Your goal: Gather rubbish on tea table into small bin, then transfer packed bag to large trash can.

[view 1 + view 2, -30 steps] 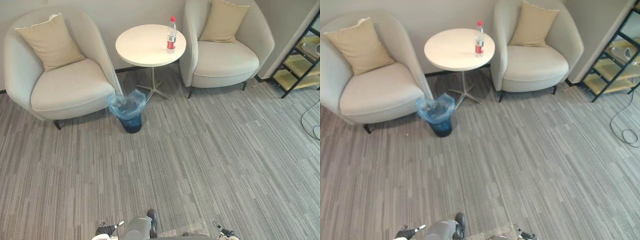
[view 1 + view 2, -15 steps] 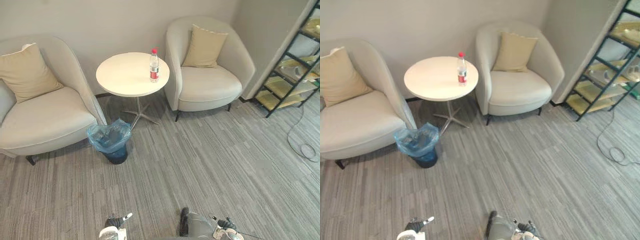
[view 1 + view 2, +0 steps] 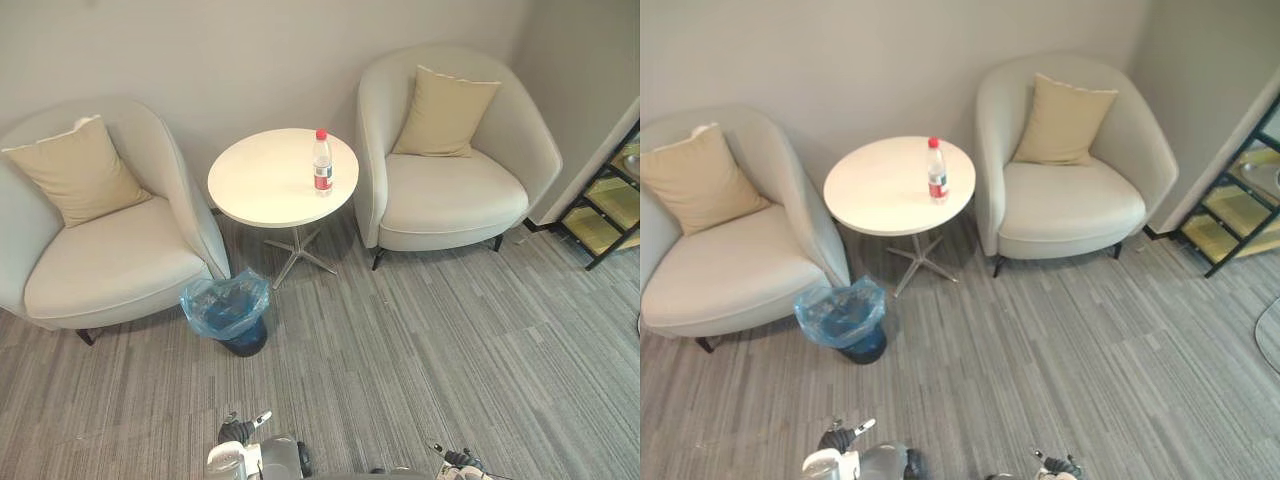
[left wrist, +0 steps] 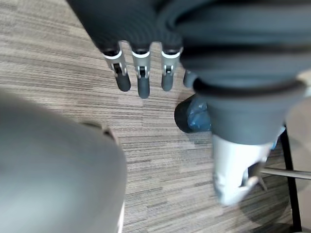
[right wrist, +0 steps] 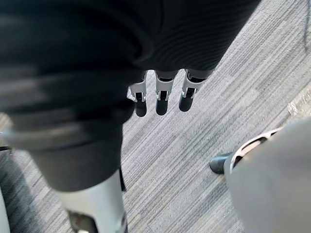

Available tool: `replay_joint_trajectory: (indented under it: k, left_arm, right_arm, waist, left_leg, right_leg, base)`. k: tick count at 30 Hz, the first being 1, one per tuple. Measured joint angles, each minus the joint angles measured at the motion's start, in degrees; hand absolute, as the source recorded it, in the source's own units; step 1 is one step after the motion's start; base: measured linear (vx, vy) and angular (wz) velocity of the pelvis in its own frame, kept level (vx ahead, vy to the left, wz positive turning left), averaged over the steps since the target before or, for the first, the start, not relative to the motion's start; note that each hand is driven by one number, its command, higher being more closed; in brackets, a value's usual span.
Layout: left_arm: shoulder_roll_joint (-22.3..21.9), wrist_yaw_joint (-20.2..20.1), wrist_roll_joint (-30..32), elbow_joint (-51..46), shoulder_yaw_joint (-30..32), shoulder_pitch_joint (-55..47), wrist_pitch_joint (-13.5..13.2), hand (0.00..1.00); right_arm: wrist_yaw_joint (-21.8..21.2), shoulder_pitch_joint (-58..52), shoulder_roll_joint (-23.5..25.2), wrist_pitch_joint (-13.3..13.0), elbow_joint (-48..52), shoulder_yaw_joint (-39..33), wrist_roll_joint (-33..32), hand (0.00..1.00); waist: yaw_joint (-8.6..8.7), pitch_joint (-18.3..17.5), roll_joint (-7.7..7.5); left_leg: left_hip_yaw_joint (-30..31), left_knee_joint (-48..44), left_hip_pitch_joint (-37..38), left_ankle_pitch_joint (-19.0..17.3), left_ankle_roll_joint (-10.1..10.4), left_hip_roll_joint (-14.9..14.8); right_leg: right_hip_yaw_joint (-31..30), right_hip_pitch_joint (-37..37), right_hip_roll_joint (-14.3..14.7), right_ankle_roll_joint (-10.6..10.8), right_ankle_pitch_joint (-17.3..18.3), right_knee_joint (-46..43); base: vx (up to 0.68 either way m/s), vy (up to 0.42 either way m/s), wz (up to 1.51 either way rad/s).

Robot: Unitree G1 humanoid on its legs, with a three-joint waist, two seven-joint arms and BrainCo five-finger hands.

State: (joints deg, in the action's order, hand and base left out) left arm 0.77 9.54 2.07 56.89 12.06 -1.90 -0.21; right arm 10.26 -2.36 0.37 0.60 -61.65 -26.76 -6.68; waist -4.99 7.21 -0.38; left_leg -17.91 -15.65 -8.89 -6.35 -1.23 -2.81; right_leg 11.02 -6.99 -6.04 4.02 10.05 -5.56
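A clear plastic bottle (image 3: 322, 162) with a red cap and red label stands upright on the round white tea table (image 3: 265, 185), near its right edge. On the carpet in front of the table's left side sits the small dark bin (image 3: 228, 310), lined with a blue bag. My left hand (image 3: 240, 431) hangs low at the bottom edge, well short of the bin, with straight fingers (image 4: 141, 77) holding nothing; the bin (image 4: 193, 117) shows past them. My right hand (image 3: 459, 462) also hangs low, its fingers (image 5: 162, 97) relaxed over bare carpet.
Two pale armchairs flank the table, the left one (image 3: 110, 260) and the right one (image 3: 450, 190), each with a beige cushion. A black shelf rack (image 3: 610, 200) stands at the far right. Grey striped carpet lies between me and the table.
The whole view has shifted, so the camera moved; table, bottle and bin keep their places relative to each other. Both hands still hang low and hold nothing.
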Motion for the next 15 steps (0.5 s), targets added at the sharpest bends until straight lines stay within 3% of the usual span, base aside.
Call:
replay_joint_trajectory:
  k: [1, 2, 4, 5, 7, 9, 12, 14, 15]
  left_arm:
    - [0.08, 0.03, 0.14, 0.06, 0.06, 0.03, 0.14, 0.00]
    - [-0.06, 0.11, 0.13, 0.65, -0.17, 0.10, 0.45, 0.00]
    - [-0.14, 0.02, 0.23, 1.31, -0.78, 0.15, 0.72, 0.00]
    - [0.52, 0.04, 0.46, 1.59, -1.04, 0.22, 0.94, 0.00]
    - [0.79, 0.17, 0.46, 2.34, -1.17, 0.17, 1.08, 0.00]
    - [0.67, 0.21, 0.50, 2.40, -1.94, 0.17, 1.07, 0.00]
    - [0.40, 0.22, 0.52, 2.33, -1.90, 0.59, 1.02, 0.00]
    - [0.02, 0.29, 0.47, 2.33, -1.74, 0.15, 1.07, 0.00]
    - [0.30, 0.28, 0.59, 2.27, -1.80, 0.01, 1.04, 0.00]
  right_arm:
    - [-0.05, -0.02, 0.18, 0.07, 0.06, 0.01, 0.00, 0.00]
    - [-0.09, -0.09, 0.15, 0.20, 0.20, 0.09, 0.05, 0.00]
    - [-0.11, -0.07, -0.37, 0.19, 0.43, 0.33, 0.60, 0.00]
    - [-0.18, -0.75, -0.24, 0.09, 1.70, 1.24, 0.54, 0.00]
    - [-0.17, -1.26, -0.04, -0.27, 3.21, 1.67, 0.64, 0.00]
    - [-0.24, -1.07, 0.21, -0.48, 3.82, 1.65, 1.82, 0.00]
    - [-0.49, -0.77, 0.42, -0.77, 4.49, 1.46, 2.06, 0.00]
    - [-0.61, -0.04, 0.06, -0.75, 4.42, 1.16, 2.11, 0.00]
    - [-0.61, -0.02, 0.17, -0.67, 4.05, 1.37, 2.12, 0.00]
  waist:
    - [-0.06, -0.10, -0.20]
    - [-0.13, -0.09, 0.01]
    - [-0.11, -0.27, 0.62]
    - [0.68, 0.10, -0.14]
    - [1.20, 0.42, -0.17]
    - [1.91, 0.43, -0.12]
    - [2.31, 0.58, 0.22]
    - [2.47, 1.32, 1.10]
    - [2.47, 1.16, 0.56]
  left_leg:
    - [-0.41, -0.93, 0.35, -0.98, -0.53, 0.45]
    - [-0.62, -0.28, 3.14, -2.62, -0.79, 1.12]
    - [-0.72, 2.68, 7.41, -4.65, -0.39, 1.65]
    - [-0.21, 3.72, 10.97, -5.85, -0.35, 2.84]
    - [0.23, 4.77, 15.40, -7.00, -0.06, 3.27]
    - [1.93, 8.39, 20.75, -7.05, 0.01, 3.06]
    - [4.98, 9.64, 22.48, -7.38, 0.57, 1.50]
    - [7.58, 9.65, 23.88, -8.53, 2.21, -0.57]
    - [9.17, 9.61, 24.36, -8.78, 2.65, -0.55]
  right_leg:
    - [-1.29, -0.34, -0.64, 0.27, -0.22, -0.55]
    - [-3.85, 0.74, -1.29, 1.32, 0.49, -6.72]
    - [-5.44, 7.00, -2.36, 3.46, 1.59, -23.74]
    - [-6.24, 13.38, -4.48, 4.48, 1.06, -39.70]
    - [-5.25, 16.84, -5.68, 4.06, 1.94, -47.36]
    - [-0.84, 19.62, -6.58, 2.18, 4.55, -45.34]
    - [1.08, 22.00, -5.83, 1.06, 4.03, -34.59]
    - [-1.34, 22.14, -2.84, 0.11, 1.47, -25.09]
    - [-4.22, 21.51, -1.61, -0.29, -2.35, -19.11]
  base:
    - [0.53, 0.189, -0.33]
    - [0.45, 0.207, -0.30]
    - [0.32, 0.163, -0.17]
    - [0.30, 0.100, 0.10]
    - [0.32, 0.051, 0.19]
    - [0.32, -0.005, 0.43]
    - [0.39, -0.127, 0.69]
    - [0.41, -0.254, 0.68]
    - [0.42, -0.313, 0.59]
